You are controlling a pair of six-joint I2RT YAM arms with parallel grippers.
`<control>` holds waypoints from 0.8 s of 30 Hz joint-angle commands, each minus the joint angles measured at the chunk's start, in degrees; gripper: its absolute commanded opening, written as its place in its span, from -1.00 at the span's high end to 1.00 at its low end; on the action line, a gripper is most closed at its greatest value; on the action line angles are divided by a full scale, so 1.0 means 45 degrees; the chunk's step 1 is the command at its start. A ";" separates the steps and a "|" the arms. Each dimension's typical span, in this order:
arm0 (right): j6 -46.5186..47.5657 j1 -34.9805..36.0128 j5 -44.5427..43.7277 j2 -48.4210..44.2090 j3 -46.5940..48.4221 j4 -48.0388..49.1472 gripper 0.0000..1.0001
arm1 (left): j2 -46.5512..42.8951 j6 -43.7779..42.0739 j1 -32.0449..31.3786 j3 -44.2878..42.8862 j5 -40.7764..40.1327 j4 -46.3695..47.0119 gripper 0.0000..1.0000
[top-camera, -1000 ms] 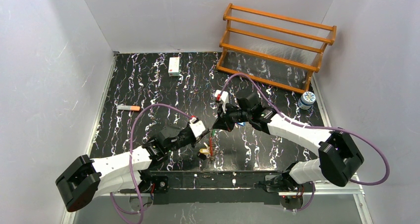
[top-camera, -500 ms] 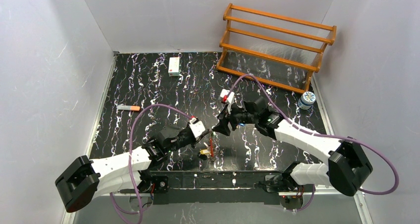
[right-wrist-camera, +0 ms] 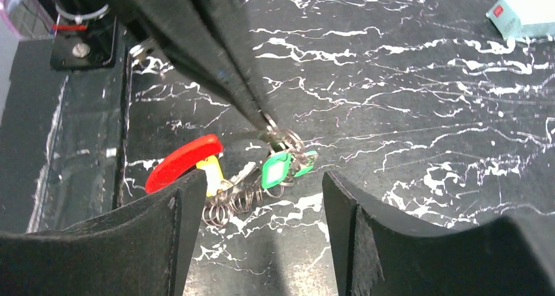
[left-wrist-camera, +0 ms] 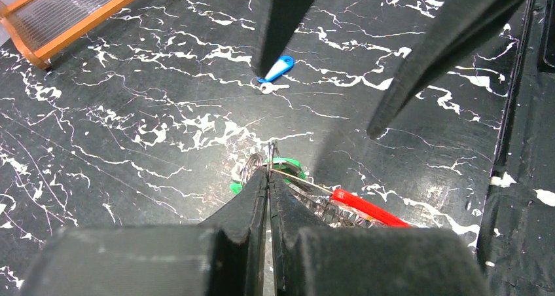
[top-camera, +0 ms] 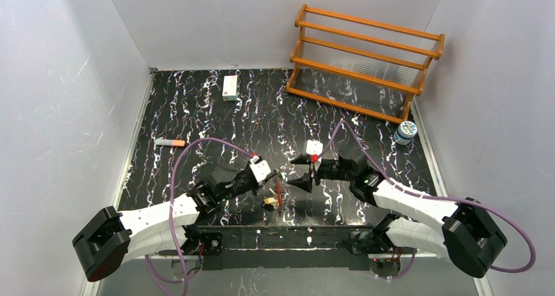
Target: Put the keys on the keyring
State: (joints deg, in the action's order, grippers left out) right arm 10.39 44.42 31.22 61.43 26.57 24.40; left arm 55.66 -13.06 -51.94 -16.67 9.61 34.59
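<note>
Pinching the thin wire keyring (left-wrist-camera: 254, 164), left pincer's (left-wrist-camera: 269, 175) black wedge tips meet

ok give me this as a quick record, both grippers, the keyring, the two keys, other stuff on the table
left gripper: shut on the keyring at its wire loop, low over the table
right gripper: open, holding nothing, facing the left one
keyring: red segment hanging in the air
green key: against the loop; threaded or not, cannot tell
blue key: loose on the table, apart from the keyring
other: white box, marker, wooden rack, small jar
</note>
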 commanded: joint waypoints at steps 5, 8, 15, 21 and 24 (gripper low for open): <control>0.1663 0.0074 0.1456 0.0420 -0.0544 0.3514 -0.28 | -0.0293 -0.0281 -0.0022 -0.0223 0.0517 0.0263 1.00; 0.1721 0.0069 0.1868 0.0936 -0.0229 0.3563 -0.24 | -0.0298 -0.0320 -0.0026 -0.0222 0.0699 0.0273 1.00; 0.1927 0.0069 0.2411 0.1944 0.0207 0.3820 0.04 | -0.0279 -0.0354 -0.0022 -0.0225 0.0859 0.0307 1.00; 0.1625 0.0069 0.2237 0.2280 -0.0087 0.4779 0.34 | -0.0241 -0.0340 -0.0022 -0.0222 0.0922 0.0351 1.00; 0.1486 0.0069 0.2297 0.2506 -0.0190 0.5184 0.39 | -0.0202 -0.0321 -0.0020 -0.0222 0.0931 0.0381 1.00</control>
State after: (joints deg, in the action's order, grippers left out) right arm 17.76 44.45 40.71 71.77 25.17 41.23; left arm 55.66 -13.96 -51.94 -16.67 12.71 34.61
